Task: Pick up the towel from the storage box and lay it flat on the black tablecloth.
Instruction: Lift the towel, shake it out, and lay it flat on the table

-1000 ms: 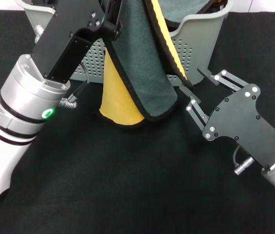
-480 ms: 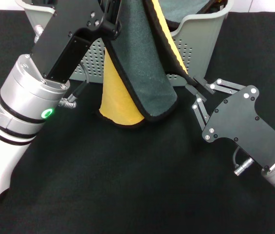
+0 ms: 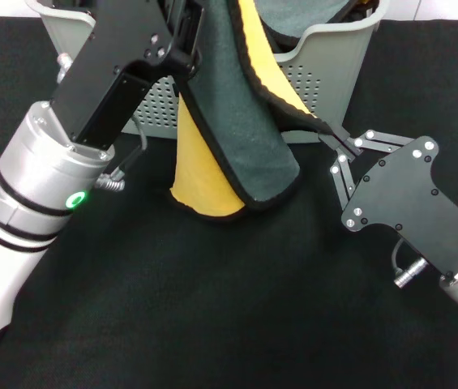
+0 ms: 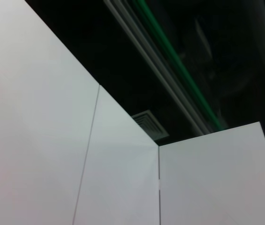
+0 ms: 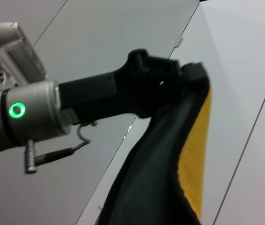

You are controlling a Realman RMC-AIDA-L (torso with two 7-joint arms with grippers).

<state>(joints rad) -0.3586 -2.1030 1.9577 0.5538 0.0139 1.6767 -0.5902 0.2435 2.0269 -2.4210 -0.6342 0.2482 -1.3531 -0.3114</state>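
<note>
Towel hanging, second corner pinched
Left gripper [image 3: 190,36], upper centre, clamps the towel [image 3: 237,121] hanging lengthwise before the storage box [image 3: 334,49]; right gripper [image 3: 331,136] nips its trimmed right edge

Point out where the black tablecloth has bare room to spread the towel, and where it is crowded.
Bare room: the black tablecloth nearest the camera, between the left arm and the right gripper. Crowded: by the storage box, where the towel hangs from the left gripper and the right gripper pinches its edge.
</note>
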